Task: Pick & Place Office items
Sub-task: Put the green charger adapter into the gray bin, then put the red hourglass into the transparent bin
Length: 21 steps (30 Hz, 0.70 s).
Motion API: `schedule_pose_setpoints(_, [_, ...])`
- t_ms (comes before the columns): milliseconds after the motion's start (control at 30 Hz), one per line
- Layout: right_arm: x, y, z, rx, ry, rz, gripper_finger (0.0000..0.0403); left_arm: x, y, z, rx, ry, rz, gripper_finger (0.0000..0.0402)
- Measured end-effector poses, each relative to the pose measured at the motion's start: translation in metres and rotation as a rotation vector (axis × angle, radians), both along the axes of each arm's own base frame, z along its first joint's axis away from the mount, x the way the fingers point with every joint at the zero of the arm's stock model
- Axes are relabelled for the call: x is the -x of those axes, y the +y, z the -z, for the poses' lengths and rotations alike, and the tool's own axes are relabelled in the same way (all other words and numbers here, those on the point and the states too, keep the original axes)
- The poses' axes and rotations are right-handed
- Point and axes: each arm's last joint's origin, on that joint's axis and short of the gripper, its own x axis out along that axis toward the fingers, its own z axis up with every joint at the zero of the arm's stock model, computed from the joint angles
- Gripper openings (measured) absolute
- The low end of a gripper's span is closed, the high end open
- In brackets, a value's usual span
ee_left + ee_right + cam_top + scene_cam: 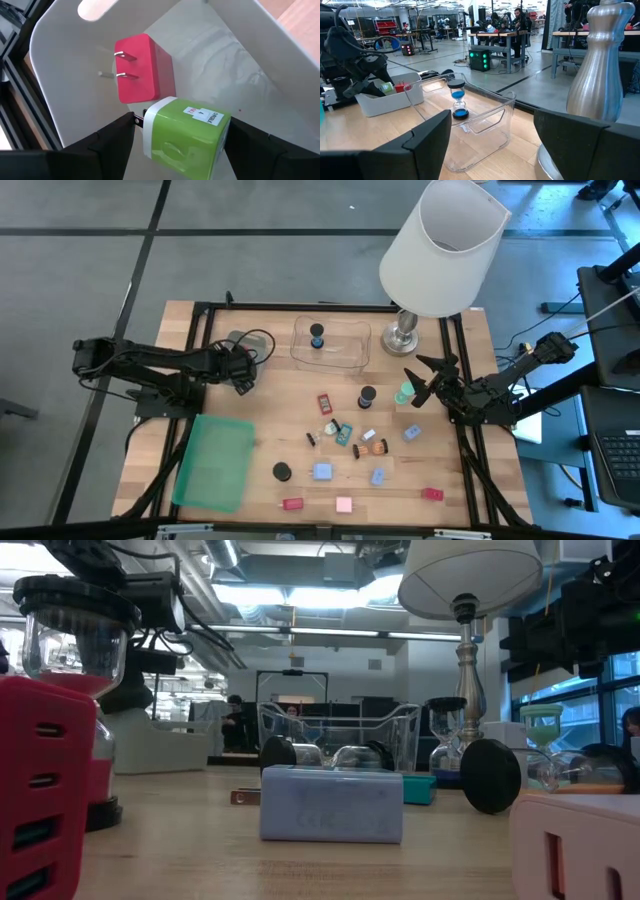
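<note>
The left gripper [243, 370] sits over a white tray [243, 343] at the table's [250, 450] left rear; the right gripper [420, 380] hangs by the lamp [437, 250] base, jaws spread, nothing between them; a clear tray [345, 352] at the rear holds a blue sand timer [317, 336]; the other office items [345, 435] lie scattered over the middle and front, a green tray [213, 462] to their left. Low view: a pale blue block [331, 803] stands centre, a red block [40, 795] near the lens, the clear tray behind. Left wrist view: the fingers [105, 142] bracket a green plug block [184, 131]; whether they press it I cannot tell; a red plug block [137, 68] lies just beside it in the white tray. Right wrist view: the dark fingers [427, 137] stand wide and empty; the timer stands upright in the clear tray.
</note>
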Motion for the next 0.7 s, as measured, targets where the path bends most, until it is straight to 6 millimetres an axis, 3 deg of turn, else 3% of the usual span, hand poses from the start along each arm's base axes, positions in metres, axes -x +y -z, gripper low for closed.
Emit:
schedule_pose_setpoints(367, [0.000, 0.000, 0.000, 0.000, 0.000, 0.000, 0.0288, -0.002, 0.001, -0.003, -0.010, -0.012, -0.006, 0.0311])
schedule_pose_setpoints(700, [0.000, 0.000, 0.000, 0.000, 0.000, 0.000, 0.0288, -0.021, 0.005, -0.040, -0.076, -0.059, 0.071, 0.0308])
